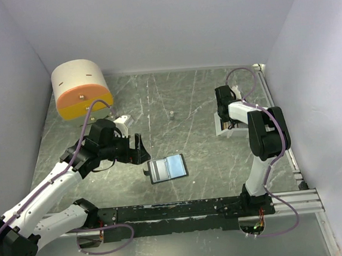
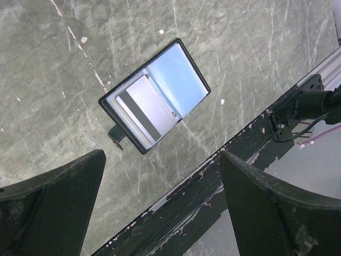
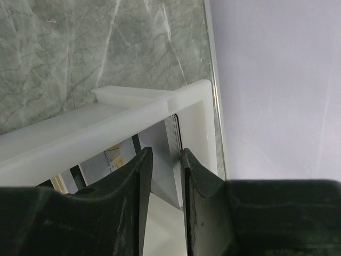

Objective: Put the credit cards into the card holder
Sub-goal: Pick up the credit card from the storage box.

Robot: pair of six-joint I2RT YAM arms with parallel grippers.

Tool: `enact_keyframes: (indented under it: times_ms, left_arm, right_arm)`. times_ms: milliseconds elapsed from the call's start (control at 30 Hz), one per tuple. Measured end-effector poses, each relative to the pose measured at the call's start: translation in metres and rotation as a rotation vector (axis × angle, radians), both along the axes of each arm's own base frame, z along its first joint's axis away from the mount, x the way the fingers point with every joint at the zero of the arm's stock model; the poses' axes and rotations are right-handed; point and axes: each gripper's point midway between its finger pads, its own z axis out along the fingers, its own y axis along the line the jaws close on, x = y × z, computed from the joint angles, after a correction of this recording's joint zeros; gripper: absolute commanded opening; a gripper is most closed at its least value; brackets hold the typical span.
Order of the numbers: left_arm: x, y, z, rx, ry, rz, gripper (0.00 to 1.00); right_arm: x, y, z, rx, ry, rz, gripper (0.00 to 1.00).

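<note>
1. Credit cards point(image 3: 173, 136): the stack stood on edge in a corner of the white tray point(image 3: 149, 104), at the right side of the table point(image 1: 186, 96), close to the wall.
2. Right end effector point(image 3: 165, 154) sat over that tray with the stack just ahead of its tips. The card edges ran roughly in line with the finger gap. Fingers were narrow, and I couldn't tell whether a card was pinched.
3. Card holder point(image 1: 167, 168) lay open and flat mid-table, toward the near edge, well apart from the tray and to its left. One grey striped card point(image 2: 144, 109) sat in a pocket.
4. Left end effector point(image 1: 142, 150) was wide and empty, just beside the holder on its left. So the left arm was nearer the holder and the right arm nearer the cards.
5. My read: the next move needs a clean lift out of the tray, then a carry leftward to the pockets.
6. Table was grey-green marbled and scuffed, with pale walls on three sides. A round cream-and-orange box point(image 1: 80, 88) sat back-left.
</note>
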Motion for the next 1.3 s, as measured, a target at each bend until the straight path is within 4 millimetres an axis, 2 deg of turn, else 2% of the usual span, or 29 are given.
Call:
enact_keyframes:
  times_ms: [367, 600, 833, 900, 1133, 1300]
  left_arm:
    - [0.0, 0.0, 0.0, 0.0, 0.0, 0.0, 1.0]
    - [0.0, 0.0, 0.0, 0.0, 0.0, 0.0, 1.0]
    - [0.001, 0.001, 0.0, 0.0, 0.0, 0.005, 1.0]
    - [0.001, 0.001, 0.0, 0.0, 0.0, 0.006, 1.0]
    - [0.001, 0.001, 0.0, 0.0, 0.0, 0.007, 1.0]
    - [0.001, 0.001, 0.0, 0.0, 0.0, 0.007, 1.0]
  right_arm:
    - [-0.002, -0.007, 0.002, -0.014, 0.009, -0.013, 0.14]
    - [-0.002, -0.009, 0.006, -0.007, 0.0, -0.014, 0.12]
    - [-0.001, -0.01, 0.013, 0.006, -0.017, -0.009, 0.0]
    - [0.0, -0.009, 0.013, 0.011, -0.02, -0.007, 0.0]
    - [0.002, 0.002, 0.016, 0.101, -0.032, 0.032, 0.0]
    - [0.004, 0.016, 0.039, 0.208, -0.11, 0.075, 0.0]
